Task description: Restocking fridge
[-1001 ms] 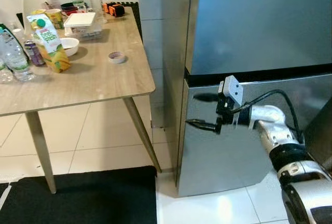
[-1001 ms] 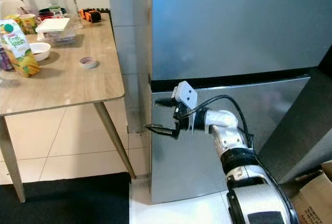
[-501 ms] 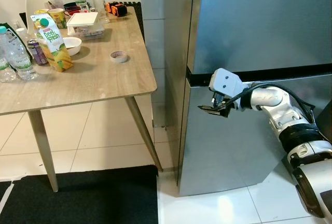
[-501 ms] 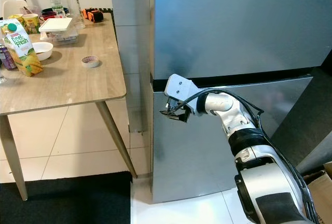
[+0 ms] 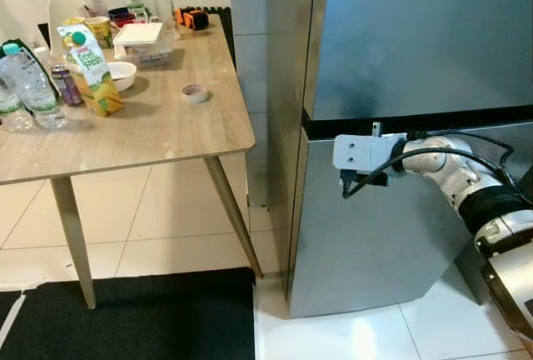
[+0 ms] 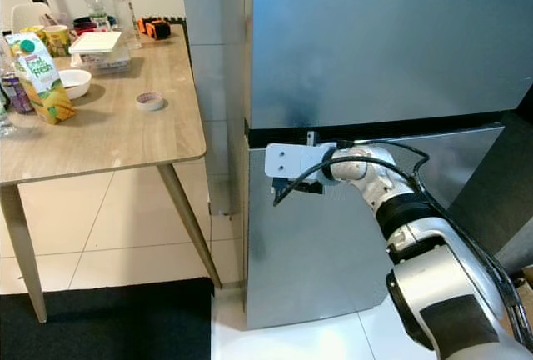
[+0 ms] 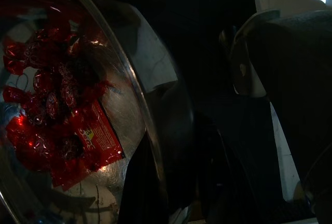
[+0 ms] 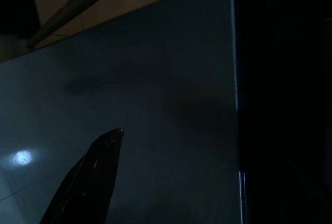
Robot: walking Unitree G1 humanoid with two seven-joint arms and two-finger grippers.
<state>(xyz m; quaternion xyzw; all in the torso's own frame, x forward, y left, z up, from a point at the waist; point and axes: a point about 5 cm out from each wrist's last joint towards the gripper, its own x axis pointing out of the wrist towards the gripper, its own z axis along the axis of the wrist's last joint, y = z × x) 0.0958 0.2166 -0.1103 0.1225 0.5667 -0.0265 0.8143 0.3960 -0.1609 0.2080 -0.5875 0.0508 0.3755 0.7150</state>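
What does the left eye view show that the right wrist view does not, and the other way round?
Left eye view: the wooden table with a juice carton, a water bottle and a tape roll, plus the right arm reaching across. Right wrist view: a close look along the door's edge and a light's glint. Both: the fridge's lower door.

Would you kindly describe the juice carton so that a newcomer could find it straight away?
Start at the wooden table left of the steel fridge. The juice carton stands upright near the table's left end, beside clear water bottles and a white bowl. It alone is a green-capped box with yellow fruit printed on it.
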